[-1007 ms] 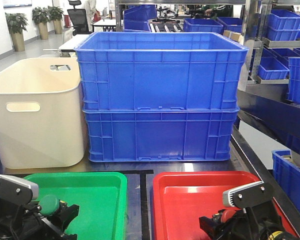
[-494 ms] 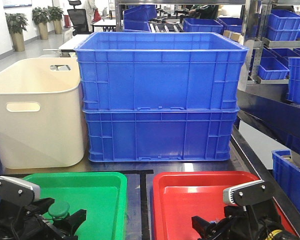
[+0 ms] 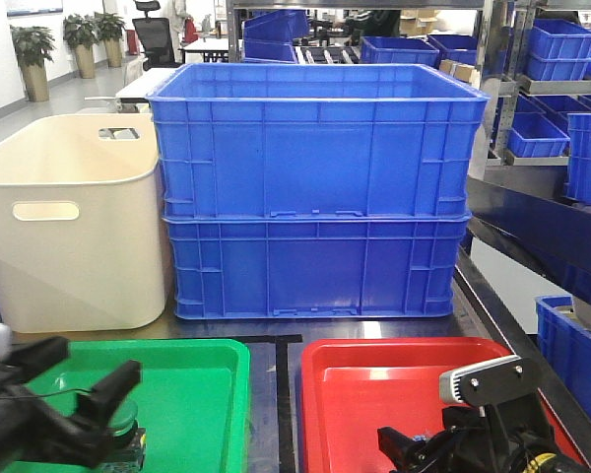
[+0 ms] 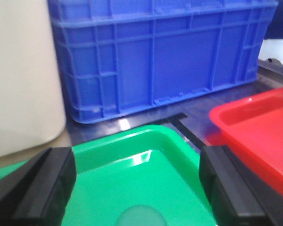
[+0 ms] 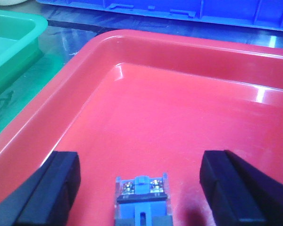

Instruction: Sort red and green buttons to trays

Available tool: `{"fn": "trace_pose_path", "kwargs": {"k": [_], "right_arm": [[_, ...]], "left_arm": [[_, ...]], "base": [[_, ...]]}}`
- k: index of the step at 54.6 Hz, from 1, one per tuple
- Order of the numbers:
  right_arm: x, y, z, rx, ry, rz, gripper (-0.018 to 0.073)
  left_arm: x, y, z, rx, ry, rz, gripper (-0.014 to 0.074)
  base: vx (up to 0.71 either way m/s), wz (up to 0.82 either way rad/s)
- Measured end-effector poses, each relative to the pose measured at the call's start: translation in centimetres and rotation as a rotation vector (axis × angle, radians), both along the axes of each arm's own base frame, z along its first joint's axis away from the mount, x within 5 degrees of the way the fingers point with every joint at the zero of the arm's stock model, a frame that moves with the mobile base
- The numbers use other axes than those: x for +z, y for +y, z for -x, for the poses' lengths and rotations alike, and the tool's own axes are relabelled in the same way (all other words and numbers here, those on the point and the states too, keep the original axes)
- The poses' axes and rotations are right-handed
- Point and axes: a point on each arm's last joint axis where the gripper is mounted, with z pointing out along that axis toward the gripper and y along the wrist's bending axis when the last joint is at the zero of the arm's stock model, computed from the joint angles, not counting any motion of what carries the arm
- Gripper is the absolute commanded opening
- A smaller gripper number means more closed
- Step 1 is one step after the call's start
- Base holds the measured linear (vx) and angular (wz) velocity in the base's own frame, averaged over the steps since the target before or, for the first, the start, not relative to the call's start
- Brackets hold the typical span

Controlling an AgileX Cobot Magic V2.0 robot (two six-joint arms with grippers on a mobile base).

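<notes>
The green tray (image 3: 192, 347) lies front left and the red tray (image 3: 374, 394) front right. A green-capped button (image 3: 125, 434) sits on the green tray's floor, and its round cap (image 4: 140, 217) shows low in the left wrist view. My left gripper (image 4: 137, 188) is open above it, fingers (image 4: 42, 183) wide apart and empty. In the front view this gripper (image 3: 69, 424) is blurred. A button with a grey-blue body (image 5: 142, 197) rests on the red tray (image 5: 188, 94). My right gripper (image 5: 140, 181) stands open around it without touching; its cap is hidden.
Two stacked deep blue crates (image 3: 315, 187) stand behind the trays, with a cream tub (image 3: 69, 227) to their left. A black tape line (image 3: 284, 394) runs between the trays. A blue bin (image 3: 576, 345) and shelving sit at the right.
Both grippers have let go of their buttons. The green one now lies in the green tray and the other in the red. My left gripper has since shifted upward, blurred.
</notes>
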Motion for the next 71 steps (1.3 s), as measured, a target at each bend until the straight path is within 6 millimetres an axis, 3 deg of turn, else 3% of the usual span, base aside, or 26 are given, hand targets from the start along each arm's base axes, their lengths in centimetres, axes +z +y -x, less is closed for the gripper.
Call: {"fn": "trace_pose_path", "kwargs": {"k": [11, 17, 34, 46, 57, 71], "right_arm": [[0.0, 0.0, 0.0, 0.0, 0.0, 0.0, 0.0585], [0.0, 0.0, 0.0, 0.0, 0.0, 0.0, 0.0585], [0.0, 0.0, 0.0, 0.0, 0.0, 0.0, 0.0585], [0.0, 0.0, 0.0, 0.0, 0.0, 0.0, 0.0585], [0.0, 0.0, 0.0, 0.0, 0.0, 0.0, 0.0585], [0.0, 0.0, 0.0, 0.0, 0.0, 0.0, 0.0585]], "left_arm": [[2.6, 1.5, 3.2, 0.06, 0.012, 0.075, 0.0568], [3.3, 1.8, 4.0, 0.066, -0.007, 0.095, 0.0537], [3.0, 1.9, 4.0, 0.076, 0.019, 0.087, 0.0441], [2.8, 2.5, 5.7, 0.081, -0.009, 0.097, 0.0247], [-0.1, 4.1, 9.8, 0.111, -0.033, 0.157, -0.001], [-5.5, 6.2, 14.7, 0.171, -0.142, 0.153, -0.0007]], "base": [[0.0, 0.0], [0.0, 0.0], [0.0, 0.0], [0.0, 0.0], [0.0, 0.0], [0.0, 0.0]]}}
